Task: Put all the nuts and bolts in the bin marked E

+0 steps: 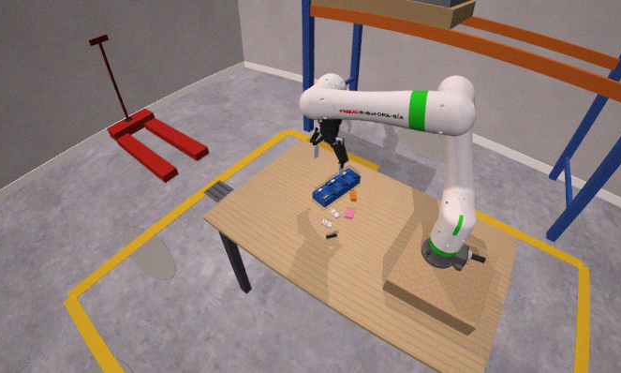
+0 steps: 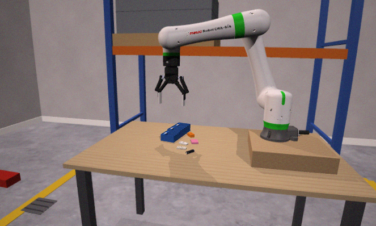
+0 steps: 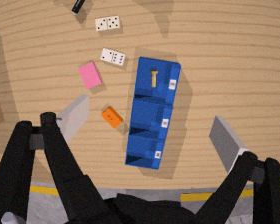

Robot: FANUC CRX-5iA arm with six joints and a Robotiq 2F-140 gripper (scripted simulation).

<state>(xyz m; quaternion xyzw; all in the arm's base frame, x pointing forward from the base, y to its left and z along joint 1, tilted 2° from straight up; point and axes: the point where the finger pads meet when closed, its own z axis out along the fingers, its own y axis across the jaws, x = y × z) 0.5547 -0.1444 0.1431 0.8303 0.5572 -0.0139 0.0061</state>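
Wooden table [image 2: 129,164] has bare planks toward its near and left edges. High above the blue three-compartment bin [image 3: 152,111], the gripper [image 2: 171,99] hangs released, holding nothing. A yellowish bolt [image 3: 153,78] lies lengthwise in one end compartment; a black cylinder [image 3: 79,2] lies apart, beyond two dominoes [image 3: 107,23].

- A warehouse or factory floor — blue-and-orange pallet racking [image 1: 532,61] behind the wooden table [image 1: 279,262].
- Red pallet jack [image 1: 155,142] and yellow floor tape [image 1: 167,220] left of the table.
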